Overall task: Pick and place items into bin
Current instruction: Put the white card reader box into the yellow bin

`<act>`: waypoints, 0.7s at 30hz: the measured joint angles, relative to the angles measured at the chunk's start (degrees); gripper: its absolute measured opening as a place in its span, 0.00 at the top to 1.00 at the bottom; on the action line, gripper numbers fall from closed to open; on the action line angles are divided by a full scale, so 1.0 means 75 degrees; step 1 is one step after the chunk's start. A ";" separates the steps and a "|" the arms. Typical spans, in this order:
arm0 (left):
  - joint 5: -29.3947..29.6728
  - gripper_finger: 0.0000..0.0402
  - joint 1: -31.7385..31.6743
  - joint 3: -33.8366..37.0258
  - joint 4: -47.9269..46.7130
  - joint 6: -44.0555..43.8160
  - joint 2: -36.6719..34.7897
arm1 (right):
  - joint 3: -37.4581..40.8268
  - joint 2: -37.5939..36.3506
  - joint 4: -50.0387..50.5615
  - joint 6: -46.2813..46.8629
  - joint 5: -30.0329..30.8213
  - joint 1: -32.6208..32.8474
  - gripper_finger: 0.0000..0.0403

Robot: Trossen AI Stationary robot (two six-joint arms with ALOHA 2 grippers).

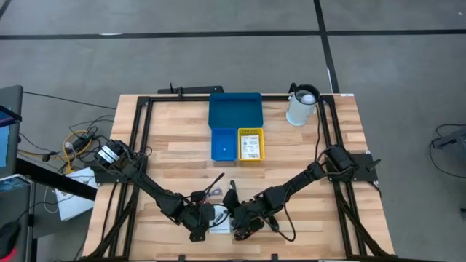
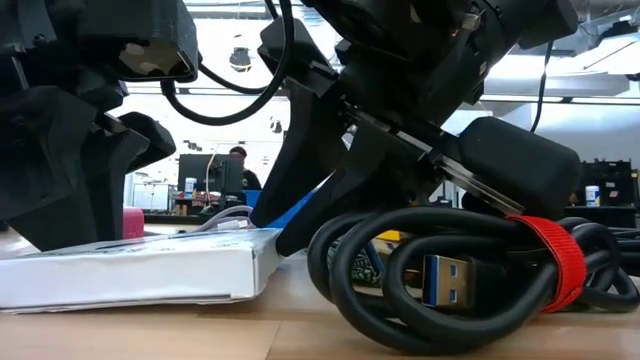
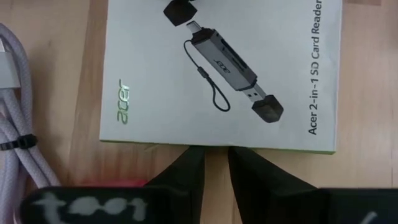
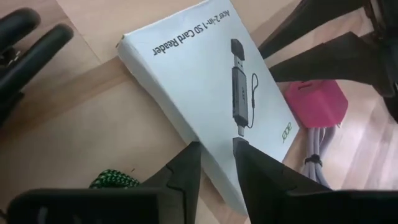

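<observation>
A flat white card-reader box (image 3: 217,74) lies on the table near its front edge, between my two grippers. My left gripper (image 3: 216,158) stands at the box's left edge, its fingers a narrow gap apart with nothing between them. My right gripper (image 4: 216,152) slants down at the opposite edge, also with a narrow gap. A pink-red block (image 4: 314,102) and a grey cord (image 4: 317,158) lie just beyond the box. A coiled black cable with a red strap (image 2: 450,290) lies to the box's right. The bin (image 1: 234,110) stands at the far middle. My left gripper's fingertips (image 3: 194,155) reach the box's left edge (image 3: 214,147), slanting down from the table's left; I cannot tell whether they touch it. My right gripper's fingers straddle the box's right edge (image 4: 208,140), slanting down from the right. One finger (image 2: 300,190) meets the box's right end (image 2: 272,248). The box lies flat on the table.
The bin's small yellow compartment (image 1: 250,143) holds a printed card beside the small blue one (image 1: 223,144). A white pitcher (image 1: 301,105) stands at the far right. A green-and-black braided piece (image 4: 112,180) lies beside my right fingers. Bare wood stretches between the box and the bin.
</observation>
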State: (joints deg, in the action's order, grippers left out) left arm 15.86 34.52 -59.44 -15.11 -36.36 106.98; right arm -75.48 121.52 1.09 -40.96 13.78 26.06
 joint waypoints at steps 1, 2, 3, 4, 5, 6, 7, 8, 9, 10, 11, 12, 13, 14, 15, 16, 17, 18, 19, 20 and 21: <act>-0.0003 0.85 0.0000 0.0000 0.0003 0.0000 0.0000 | 0.0000 -0.0002 -0.0002 -0.0009 -0.0001 -0.0007 0.77; -0.0002 0.85 -0.0003 0.0000 0.0003 0.0000 0.0000 | 0.0000 -0.0004 -0.0002 -0.0012 -0.0007 -0.0025 0.77; 0.0000 0.85 -0.0006 0.0000 0.0003 0.0000 0.0000 | 0.0000 -0.0004 -0.0002 -0.0013 -0.0019 -0.0053 0.78; 0.0000 0.85 -0.0006 0.0000 0.0003 0.0000 0.0000 | 0.0000 -0.0004 0.0004 -0.0013 -0.0040 -0.0086 0.79; 0.0000 0.85 -0.0006 0.0000 0.0003 0.0000 0.0000 | 0.0001 -0.0005 0.0029 -0.0013 -0.0070 -0.0126 0.81; 0.0000 0.85 -0.0009 0.0000 0.0003 0.0000 0.0000 | 0.0015 -0.0011 0.0039 -0.0004 -0.0150 -0.0163 0.83; 0.0001 0.85 -0.0010 0.0000 0.0004 0.0004 0.0000 | 0.0034 -0.0016 0.0047 0.0038 -0.0275 -0.0212 0.87; 0.0002 0.85 -0.0012 0.0000 0.0003 0.0006 0.0000 | 0.0062 -0.0024 0.0048 0.0089 -0.0432 -0.0259 0.92; 0.0003 0.85 -0.0012 0.0000 0.0003 0.0005 0.0000 | 0.0089 -0.0028 0.0042 0.0148 -0.0607 -0.0303 0.96; 0.0005 0.85 -0.0012 0.0000 0.0003 0.0006 0.0000 | 0.0124 -0.0030 0.0009 0.0225 -0.0700 -0.0342 0.97; 0.0006 0.85 -0.0012 0.0000 0.0003 0.0010 0.0000 | 0.0146 -0.0034 -0.0027 0.0358 -0.0710 -0.0365 0.97; 0.0006 0.85 -0.0012 0.0000 0.0001 0.0026 0.0000 | 0.0160 0.0001 -0.0054 0.0475 -0.0715 -0.0396 0.98; 0.0002 0.85 -0.0012 0.0000 -0.0040 0.0032 -0.0001 | 0.0163 0.0101 -0.0178 0.0608 -0.0710 -0.0415 0.99; -0.0003 0.85 -0.0012 0.0000 -0.0108 0.0039 -0.0010 | 0.0163 0.0143 -0.0350 0.0715 -0.0662 -0.0420 0.99; 0.0000 0.85 -0.0009 0.0000 -0.0134 0.0044 -0.0012 | 0.0163 0.0153 -0.0383 0.0812 -0.0608 -0.0420 0.99; -0.0006 0.85 -0.0009 0.0000 -0.0138 0.0044 -0.0012 | 0.0163 0.0167 -0.0385 0.0930 -0.0581 -0.0413 0.99; -0.0012 0.85 -0.0009 0.0000 -0.0156 0.0044 -0.0012 | 0.0163 0.0237 -0.0418 0.1012 -0.0525 -0.0405 1.00; -0.0014 0.85 -0.0009 0.0000 -0.0174 0.0044 -0.0012 | 0.0163 0.0261 -0.0436 0.1105 -0.0450 -0.0373 1.00; -0.0015 0.85 -0.0009 0.0000 -0.0180 0.0042 -0.0012 | 0.0160 0.0237 -0.0433 0.1186 -0.0331 -0.0360 1.00; -0.0016 0.85 -0.0009 0.0000 -0.0191 0.0042 -0.0012 | 0.0160 0.0205 -0.0409 0.1260 -0.0225 -0.0316 1.00; -0.0020 0.85 -0.0009 0.0000 -0.0194 0.0037 -0.0012 | 0.0160 0.0186 -0.0386 0.1293 -0.0055 -0.0278 1.00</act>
State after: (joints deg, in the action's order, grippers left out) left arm 15.70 34.46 -59.44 -16.57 -36.08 106.89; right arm -74.28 122.92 -1.80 -31.26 13.37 23.98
